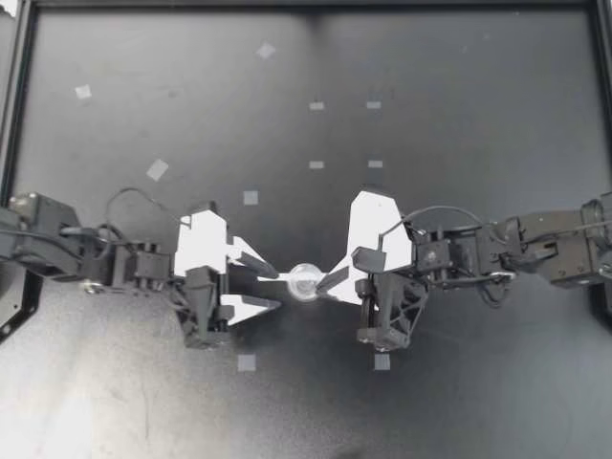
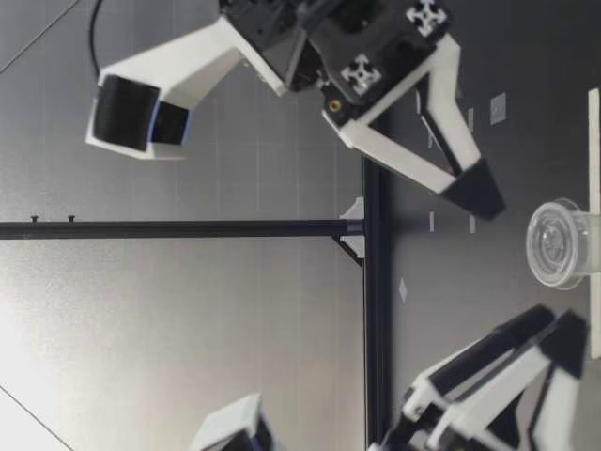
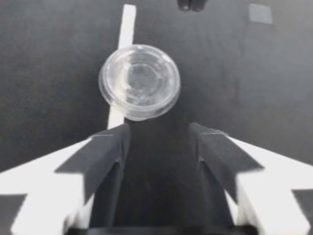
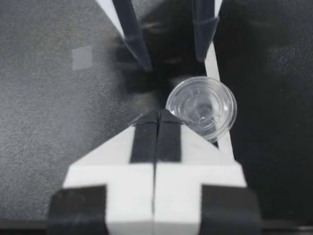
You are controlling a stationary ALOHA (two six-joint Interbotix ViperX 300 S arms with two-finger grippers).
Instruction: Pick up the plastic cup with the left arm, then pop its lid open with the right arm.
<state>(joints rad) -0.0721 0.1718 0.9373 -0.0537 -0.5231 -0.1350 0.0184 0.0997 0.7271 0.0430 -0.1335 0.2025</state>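
Here, a little clear cup (image 1: 304,282) sits on the black table (image 1: 430,76), right on a white tape strip (image 3: 128,19). My left gripper (image 1: 278,289) waits at one side of the cup, fingers spread wide, not touching it. My right gripper (image 1: 321,286) is at the cup's other side, fingers pressed together, tips just beside it.

Your dark table (image 1: 478,67), a small clear round cup (image 1: 305,281) sitting in the middle on a white tape strip (image 3: 128,19), little pale tape squares (image 1: 157,170) dotted around.
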